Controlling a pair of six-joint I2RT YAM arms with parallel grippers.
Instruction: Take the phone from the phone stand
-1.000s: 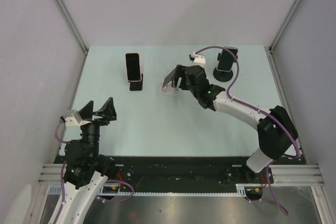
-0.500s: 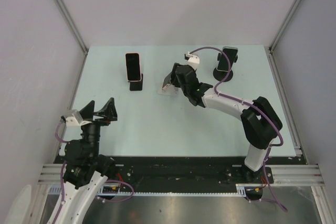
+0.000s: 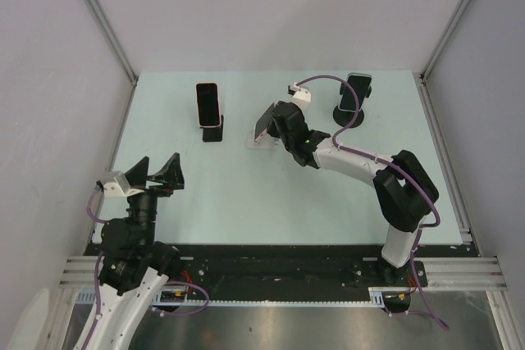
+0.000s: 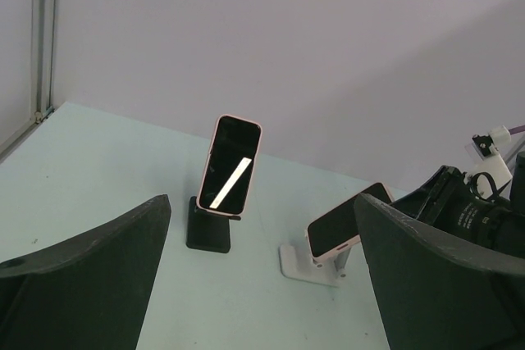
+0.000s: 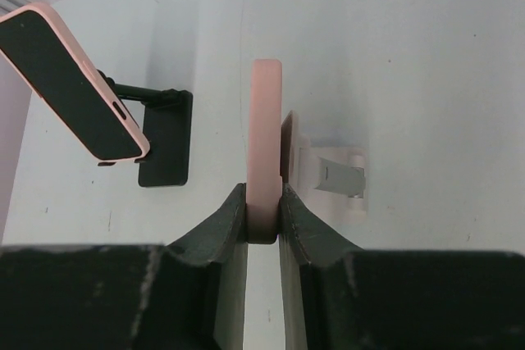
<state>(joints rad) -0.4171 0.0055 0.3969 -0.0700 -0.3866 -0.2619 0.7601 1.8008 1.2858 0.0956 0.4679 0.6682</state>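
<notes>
Right wrist view: looked along the thin edge of the phone [image 5: 265, 133], seen edge-on between the two fingers [image 5: 221, 231].
right gripper [image 5: 264, 223]: was clamped on the phone, one finger pressed to each flat face at its near end.
phone: was pink-cased and stood straight ahead of the right gripper; touched the cradle of the phone stand [image 5: 332, 174] with its right-hand face.
phone stand: was white; sat on the surface [image 5: 426, 55] just ahead and slightly right of the fingertips.
second phone [image 5: 78, 79]: leaned on a black stand [image 5: 164, 149], ahead and to the left of the right gripper, apart from it.
top external view: placed a third phone [image 3: 354, 90] on a dark round-based stand [image 3: 349, 115], off to the right of the right gripper and beyond its arm.
left gripper [image 4: 261, 202]: was spread wide and held nothing; hovered well short of every stand.
left wrist view: put the second phone ahead between the open fingers, the phone ahead and to the right, with the right gripper at its right end.
</notes>
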